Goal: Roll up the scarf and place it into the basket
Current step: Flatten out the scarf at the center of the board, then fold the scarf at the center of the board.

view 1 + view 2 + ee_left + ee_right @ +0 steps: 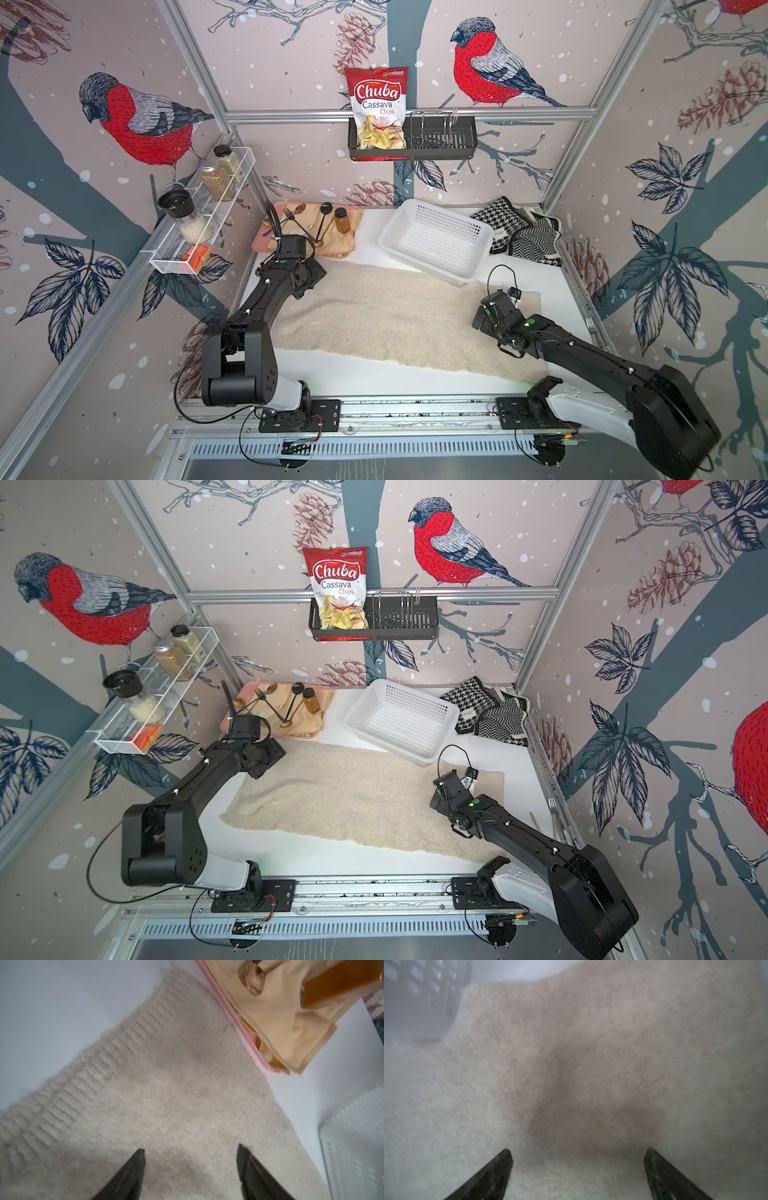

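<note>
top-down layout, clock directions read from the table centre. the white table (365, 376) carries the beige knit scarf (395, 316), which lies flat and unrolled across the middle, its long axis running from 9 to 3 o'clock; both top views show it so (353, 796). the left arm (266, 303) reaches in from 7 o'clock to the scarf's 10 o'clock corner, and the right arm (582, 353) reaches in from 5 o'clock to the scarf's 3 o'clock end. the basket (440, 245), white and perforated, stands with nothing in it at 1 o'clock; its near corner meets the scarf's far edge, though whether it rests on the knit cannot be told. a pink tray (259, 241) with a tan cloth and cutlery sits at 11 o'clock, just beside the scarf's corner. folded black-and-white patterned cloths (523, 232) lie at 2 o'clock, to the right of the basket. a white wire rack (170, 259) hangs on the 9 o'clock wall, and a black caddy (449, 141) holding a chips bag (376, 99) hangs on the 12 o'clock wall. the left gripper (190, 1147) hangs over the ribbed end of the scarf with its jaws spread and nothing between them. the right gripper (577, 1149) is likewise spread wide just above the knit, holding nothing.
</note>
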{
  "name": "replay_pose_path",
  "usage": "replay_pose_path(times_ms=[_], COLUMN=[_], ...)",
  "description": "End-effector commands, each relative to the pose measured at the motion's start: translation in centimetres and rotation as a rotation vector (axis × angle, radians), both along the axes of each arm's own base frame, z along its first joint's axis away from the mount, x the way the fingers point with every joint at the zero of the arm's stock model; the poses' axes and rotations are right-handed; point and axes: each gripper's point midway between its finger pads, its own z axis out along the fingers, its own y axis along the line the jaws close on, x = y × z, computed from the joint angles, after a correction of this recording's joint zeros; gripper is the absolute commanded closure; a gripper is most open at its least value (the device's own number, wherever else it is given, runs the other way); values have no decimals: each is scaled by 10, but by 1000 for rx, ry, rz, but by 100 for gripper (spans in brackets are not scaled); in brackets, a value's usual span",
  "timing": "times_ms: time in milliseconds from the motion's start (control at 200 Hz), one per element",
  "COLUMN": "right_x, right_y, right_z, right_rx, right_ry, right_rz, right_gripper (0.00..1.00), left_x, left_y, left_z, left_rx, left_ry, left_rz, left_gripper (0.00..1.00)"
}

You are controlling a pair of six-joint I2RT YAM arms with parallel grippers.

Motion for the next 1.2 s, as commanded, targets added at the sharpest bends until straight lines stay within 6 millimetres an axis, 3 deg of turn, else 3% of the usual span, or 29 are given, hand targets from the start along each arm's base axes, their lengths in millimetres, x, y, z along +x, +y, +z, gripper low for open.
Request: replay_pose_path(times_ms=[0, 100, 385, 490, 600, 650, 690, 730, 815, 830, 891, 1061, 1196], right_x=[-9, -24, -62, -66, -65, -65, -64, -66, -70, -71, -67, -46, -29], right_y=[-41, -74, -118, -125, -120, -113, -107, -101, -92, -91, -89, -107, -116], right_z=[11, 23, 20, 13, -6, -16, -22, -28, -33, -32, -18, 64, 110], right_rx=[-90, -140, -93, -63, 6, 48, 80, 103, 119, 117, 102, -52, -138], right_ry=[-26, -43, -51, -33, 36, 66, 90, 119, 146, 147, 108, -98, -182], right_rz=[-229, -398, -726, -788, -781, -774, -754, -750, -748, -757, -770, -802, -793], right_gripper=[0, 0, 0, 1, 2, 11, 24, 44, 95, 100, 100, 100, 100], left_x=[-24, -28, -17, -14, -12, -12, -12, -13, -13, -14, -14, -14, -13], left_y=[-23, -36, -59, -66, -69, -71, -72, -74, -77, -76, -77, -78, -79], left_z=[-2, 3, 22, 28, 30, 28, 28, 26, 23, 22, 20, 20, 28], left_rx=[-31, -62, -79, -87, -84, -91, -95, -103, -111, -111, -109, -112, -116], left_ry=[47, 11, -60, -86, -86, -86, -88, -87, -87, -84, -80, -86, -105], left_rz=[-116, -154, -284, -333, -373, -389, -396, -406, -419, -420, -426, -441, -442], left_gripper=[9, 9, 9, 9, 9, 9, 9, 9, 9, 9, 9, 9, 9])
